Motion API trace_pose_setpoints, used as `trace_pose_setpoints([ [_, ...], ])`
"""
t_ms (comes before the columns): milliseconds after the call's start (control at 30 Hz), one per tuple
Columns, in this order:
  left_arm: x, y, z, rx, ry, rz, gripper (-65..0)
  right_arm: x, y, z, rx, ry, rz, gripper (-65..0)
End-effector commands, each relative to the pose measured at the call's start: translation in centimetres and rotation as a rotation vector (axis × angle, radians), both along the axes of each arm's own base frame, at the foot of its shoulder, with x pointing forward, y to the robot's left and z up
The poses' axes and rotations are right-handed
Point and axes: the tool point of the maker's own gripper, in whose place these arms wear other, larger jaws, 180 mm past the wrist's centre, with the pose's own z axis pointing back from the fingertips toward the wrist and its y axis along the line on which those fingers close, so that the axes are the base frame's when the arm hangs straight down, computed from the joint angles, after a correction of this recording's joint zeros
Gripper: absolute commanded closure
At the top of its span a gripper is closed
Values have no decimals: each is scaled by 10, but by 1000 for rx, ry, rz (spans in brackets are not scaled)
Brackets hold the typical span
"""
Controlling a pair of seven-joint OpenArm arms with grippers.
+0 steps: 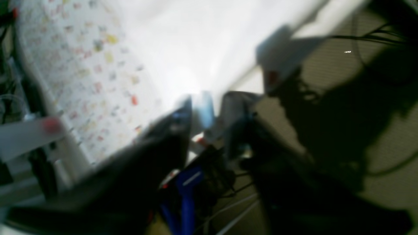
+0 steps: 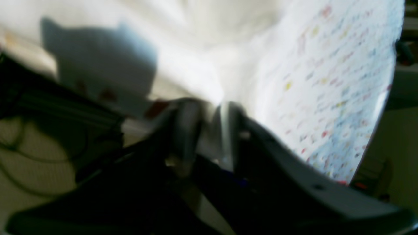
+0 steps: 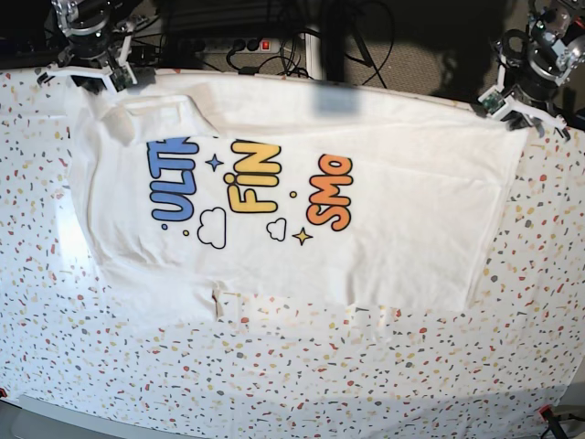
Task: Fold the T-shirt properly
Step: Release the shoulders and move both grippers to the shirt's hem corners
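Shirt point(image 3: 366, 219): lying flat across the table point(image 3: 302, 384), print up, already folded lengthwise so only the first few letters of each word are showing.
Right gripper point(image 2: 209, 114): opening at the shirt's far corner near the blue letters, probably to let that edge go.
Left gripper point(image 1: 204, 109): blurred at the opposite far corner; whether it is clamping, I cannot tell.
Surroundings: cables and a power strip point(image 3: 233, 43) are lying beyond the shirt's far edge; nothing is sitting on the shirt.

A robotics lab: a speckled bench point(image 3: 274, 384), two mounted arms at its far corners, a power strip point(image 3: 228, 43) and tangled cables point(image 3: 302, 37) behind.
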Motion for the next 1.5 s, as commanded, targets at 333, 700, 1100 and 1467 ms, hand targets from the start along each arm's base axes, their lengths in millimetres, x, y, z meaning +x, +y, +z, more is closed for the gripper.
trace_pose_setpoints([
  [333, 56, 71, 78, 217, -200, 217, -273, 33, 10, 53, 9, -164, 25, -270],
  [700, 140, 24, 123, -481, -346, 277, -260, 87, 17, 70, 354, -251, -115, -269],
  [1100, 243, 35, 85, -940, -194, 497, -260, 141, 14, 47, 497, -226, -143, -269],
  [1467, 307, 1, 36, -961, -14, 620, -260, 153, 11, 48, 487, -188, -172, -269],
])
